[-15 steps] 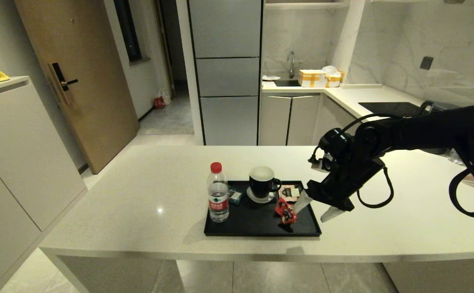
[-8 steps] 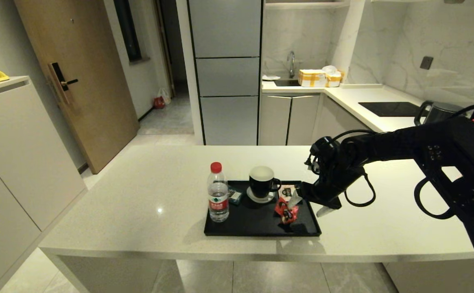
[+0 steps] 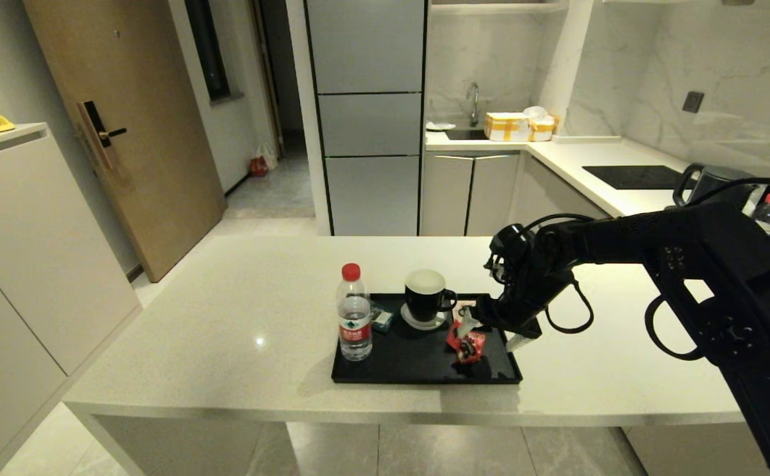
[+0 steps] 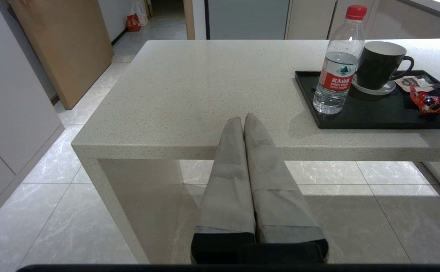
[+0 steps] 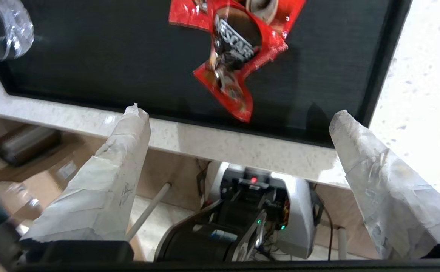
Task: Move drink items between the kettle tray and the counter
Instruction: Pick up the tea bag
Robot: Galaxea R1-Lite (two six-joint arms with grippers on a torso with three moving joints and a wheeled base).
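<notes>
The black kettle tray (image 3: 418, 367) lies on the pale stone counter (image 3: 226, 330). On the tray's left end the clear water bottle (image 3: 354, 314) with red cap and label stands upright. The crinkly red sachet (image 3: 465, 344) lies near the tray's right end. My right gripper (image 3: 490, 332) hangs open just above and right of the sachet, one fingertip by it, the other over the tray's right rim. In the right wrist view the sachet (image 5: 238, 45) lies beyond the spread fingers (image 5: 129, 151), untouched. My left gripper (image 4: 242, 118) is shut and empty, low at the counter's front edge, left of the tray (image 4: 374, 117).
A black mug (image 3: 426, 297) on a coaster stands mid-tray, with a teal tea packet (image 3: 381, 320) beside the bottle and pale packets (image 3: 467, 309) right of the mug. A kettle (image 3: 708, 182), a second bottle (image 3: 768, 211) and a hob panel (image 3: 636, 176) sit far right.
My right arm has swung left and lowered, bringing the open gripper from beyond the tray's right edge to just over the sachet. Bottle, mug and sachet have not moved.
</notes>
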